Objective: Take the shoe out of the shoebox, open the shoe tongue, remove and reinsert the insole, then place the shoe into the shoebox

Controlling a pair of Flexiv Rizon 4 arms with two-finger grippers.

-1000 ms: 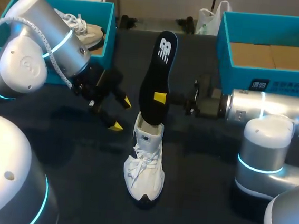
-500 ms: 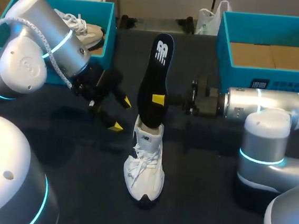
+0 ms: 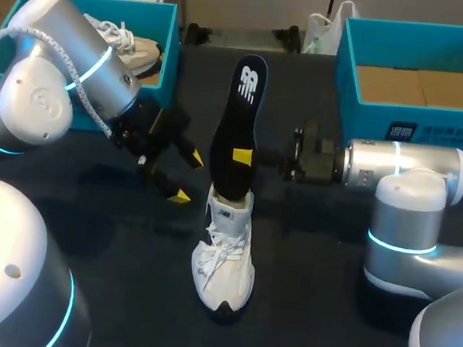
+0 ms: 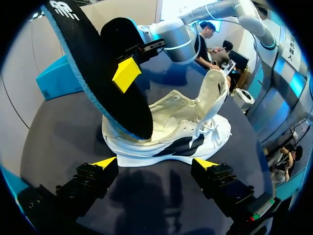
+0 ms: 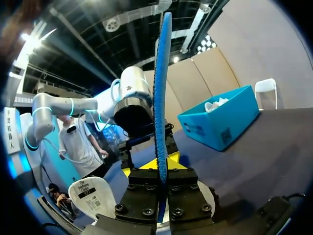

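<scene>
Shifted slightly left and lower, head view: black foam insole [image 3: 239,113], gripped by right gripper [image 3: 243,156]; lower end at the opening of white laced sneaker [image 3: 225,255], stood on dark table [image 3: 304,271]. Left wrist view: left gripper [image 4: 155,164] spread wide, empty, near sneaker. Right wrist view: insole seen edge-on, clamped between fingers.

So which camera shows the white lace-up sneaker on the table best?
Left wrist view: the white lace-up sneaker is seen side-on, tongue lifted. Head view shows it from above; right wrist view, only its tongue.
</scene>
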